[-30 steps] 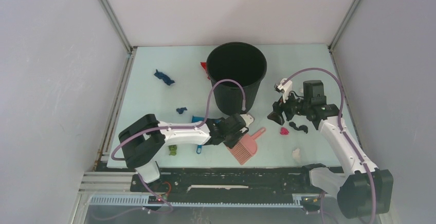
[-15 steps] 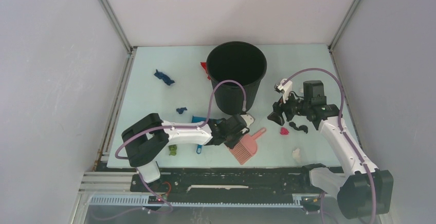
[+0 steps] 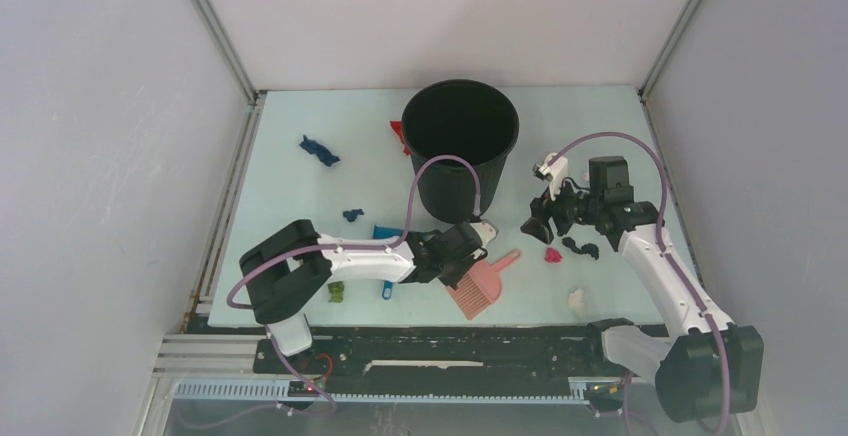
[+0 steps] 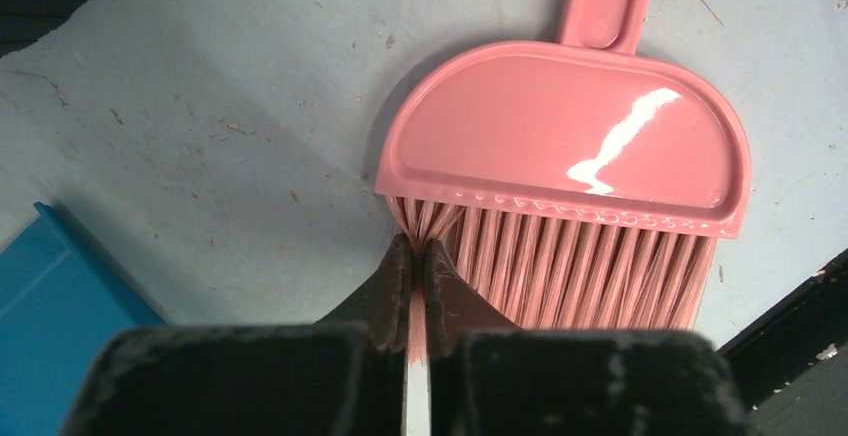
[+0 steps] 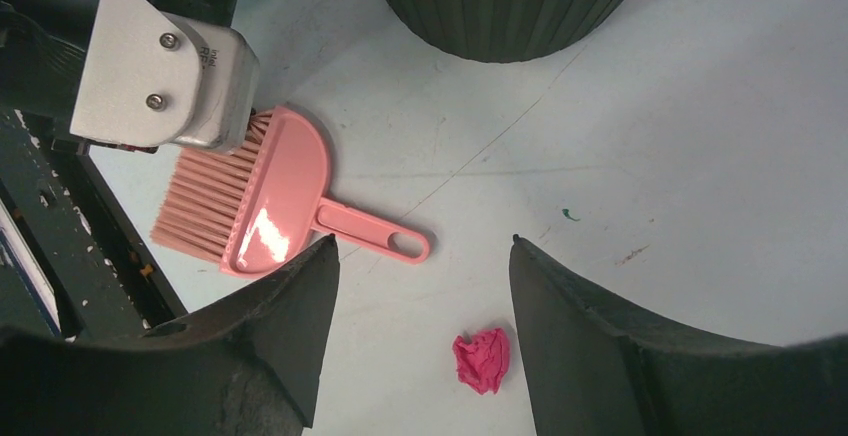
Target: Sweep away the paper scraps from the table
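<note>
The flat pale mint-green table fills the floor of the grey-walled cell. A tall black ribbed plastic bucket stands upright at its middle rear.

The left arm lies low across the near part of the table. Its left gripper is pinched nearly shut on a few bristles at one corner of the pink plastic hand brush. The brush lies flat just in front of the bucket, with its handle pointing away from the claw.

The right gripper hangs to the right of the bucket with its jaws spread wide and nothing between them.

A bright blue plastic dustpan lies under the left arm, beside the brush. Most of it is hidden, so I cannot tell which way it faces.

The paper scraps are scattered over the table, all apart from the brush:
- A dark blue crumpled one sits far left of the bucket.
- A smaller blue one is nearer the arm.
- A red one is touching or just beside the bucket's left side.
- A green one lies near the front edge by the left arm.
- A magenta ball lies below the open right claw.
- A black scrap sits just beside the magenta ball.
- A white one is near the front edge.
</note>
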Tool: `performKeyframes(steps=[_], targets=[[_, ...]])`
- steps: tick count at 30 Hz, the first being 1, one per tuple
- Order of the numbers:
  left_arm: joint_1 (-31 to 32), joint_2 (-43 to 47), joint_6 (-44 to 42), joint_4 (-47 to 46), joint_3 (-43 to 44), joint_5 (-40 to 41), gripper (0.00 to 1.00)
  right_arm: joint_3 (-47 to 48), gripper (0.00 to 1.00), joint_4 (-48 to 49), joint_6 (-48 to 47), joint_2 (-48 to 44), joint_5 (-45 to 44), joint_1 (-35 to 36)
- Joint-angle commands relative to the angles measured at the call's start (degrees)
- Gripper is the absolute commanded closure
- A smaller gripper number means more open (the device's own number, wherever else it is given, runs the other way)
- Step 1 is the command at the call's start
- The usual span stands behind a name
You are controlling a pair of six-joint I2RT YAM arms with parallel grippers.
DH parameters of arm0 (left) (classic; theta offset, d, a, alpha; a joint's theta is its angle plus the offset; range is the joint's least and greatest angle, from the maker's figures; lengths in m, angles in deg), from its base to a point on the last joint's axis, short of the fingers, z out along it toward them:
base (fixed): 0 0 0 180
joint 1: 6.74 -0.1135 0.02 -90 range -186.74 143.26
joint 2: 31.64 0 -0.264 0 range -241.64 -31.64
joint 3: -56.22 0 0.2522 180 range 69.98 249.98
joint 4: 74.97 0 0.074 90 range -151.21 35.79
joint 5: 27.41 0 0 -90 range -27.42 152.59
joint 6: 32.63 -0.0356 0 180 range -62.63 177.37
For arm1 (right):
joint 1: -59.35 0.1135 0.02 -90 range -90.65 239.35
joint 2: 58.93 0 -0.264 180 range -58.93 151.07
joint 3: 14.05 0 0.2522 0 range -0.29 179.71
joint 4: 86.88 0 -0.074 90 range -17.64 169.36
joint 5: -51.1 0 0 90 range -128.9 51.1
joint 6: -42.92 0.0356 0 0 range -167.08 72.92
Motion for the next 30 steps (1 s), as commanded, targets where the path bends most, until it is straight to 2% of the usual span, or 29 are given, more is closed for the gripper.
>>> performKeyframes(steps=[1,6,14,20,25,30], targets=[[0.44,-0.08,0.44,0.92,0.77,0.21,1.0,-0.03,0.3,1.79,1.02,0.55,-1.0,0.11],[2.91,5.65,-2.18,1.35,0.71,1.58,1.0,-0.04,0.32,2.9,2.51,2.31,-2.64,0.25],[5.35,12.3,-11.19,13.18,6.19,5.42,1.0,-0.05,0.32,1.38,0.35,2.78,-0.99,0.44],[5.35,19.2,-15.15,14.29,4.39,4.99,1.0,-0.05,0.32,0.69,-0.27,1.93,1.03,-0.73],[5.36,20.24,-18.38,15.57,4.46,3.74,1.0,-0.11,0.32,0.31,-1.02,2.57,1.3,-1.01],[5.35,23.02,-23.19,14.4,1.97,2.57,1.0,-0.05,0.31,-4.11,-6.41,1.15,8.75,-1.56]])
